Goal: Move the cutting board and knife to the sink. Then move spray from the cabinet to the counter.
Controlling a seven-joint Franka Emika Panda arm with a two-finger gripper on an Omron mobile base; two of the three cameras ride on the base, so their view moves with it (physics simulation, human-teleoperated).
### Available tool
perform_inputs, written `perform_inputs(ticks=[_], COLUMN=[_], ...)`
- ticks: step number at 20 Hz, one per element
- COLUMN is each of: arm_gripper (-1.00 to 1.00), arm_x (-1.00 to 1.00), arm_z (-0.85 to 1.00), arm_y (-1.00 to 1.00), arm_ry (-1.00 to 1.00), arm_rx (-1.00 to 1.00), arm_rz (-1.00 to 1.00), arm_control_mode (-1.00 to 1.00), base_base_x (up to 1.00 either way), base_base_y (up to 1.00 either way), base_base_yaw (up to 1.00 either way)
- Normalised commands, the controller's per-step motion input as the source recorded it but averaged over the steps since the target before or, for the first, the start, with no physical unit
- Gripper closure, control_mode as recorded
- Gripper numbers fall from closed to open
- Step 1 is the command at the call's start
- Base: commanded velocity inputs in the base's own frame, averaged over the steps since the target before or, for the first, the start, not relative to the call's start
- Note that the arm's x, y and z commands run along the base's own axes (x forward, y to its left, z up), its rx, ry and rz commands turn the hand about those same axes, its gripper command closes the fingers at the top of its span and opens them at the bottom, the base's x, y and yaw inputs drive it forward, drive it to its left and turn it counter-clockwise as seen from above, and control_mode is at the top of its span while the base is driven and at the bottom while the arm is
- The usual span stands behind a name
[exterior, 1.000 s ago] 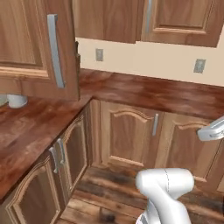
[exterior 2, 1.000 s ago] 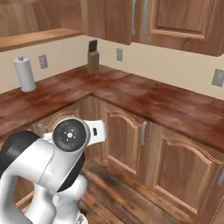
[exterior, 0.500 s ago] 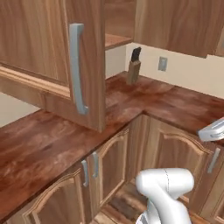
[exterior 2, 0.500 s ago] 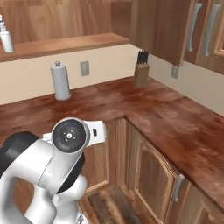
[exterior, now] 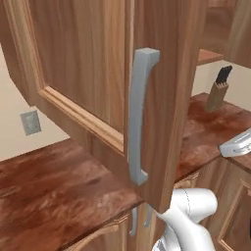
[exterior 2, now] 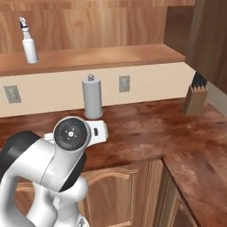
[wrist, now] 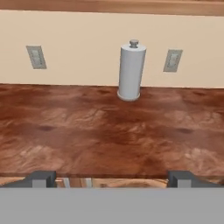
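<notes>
The spray (exterior 2: 29,41), a white bottle with a dark nozzle, stands upright at the left of the open cabinet's shelf (exterior 2: 115,56). Below it runs the reddish-brown counter (exterior 2: 146,129). My gripper (wrist: 111,178) is open with nothing between its fingertips (wrist: 42,178). It hovers at the counter's (wrist: 109,131) front edge and faces the wall, well below the spray. The cutting board, the knife and the sink are out of view.
A grey paper towel roll (exterior 2: 91,97) (wrist: 131,72) stands on the counter against the wall, straight ahead of the hand. A knife block (exterior 2: 195,97) (exterior: 217,90) sits in the corner. The open cabinet door (exterior: 98,73) with its grey handle (exterior: 139,115) hangs close on the left. Wall outlets (wrist: 36,57) flank the roll.
Both base views have swung, so the base has moved: the cabinet door now looms close, and the spray and paper towel roll have come nearer. The gripper stays open.
</notes>
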Motion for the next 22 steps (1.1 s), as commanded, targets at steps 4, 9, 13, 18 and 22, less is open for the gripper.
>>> perform_inputs(ticks=[4,9,13,18,22], arm_gripper=[-1.00,-1.00,-1.00,-1.00,-1.00], arm_x=[0.00,0.00,0.00,0.00,0.00], arm_z=[0.00,0.00,0.00,0.00,0.00], arm_y=[0.00,0.00,0.00,0.00,0.00], arm_ry=[0.00,0.00,0.00,0.00,0.00], arm_rx=[0.00,0.00,0.00,0.00,0.00], arm_rz=[0.00,0.00,0.00,0.00,0.00], arm_control_mode=[1.00,1.00,1.00,1.00,1.00], base_base_x=[0.96,1.00,1.00,0.97,0.68], base_base_y=[0.32,0.43,0.51,0.63,0.60], base_base_yaw=[0.28,0.22,0.20,0.23,0.53])
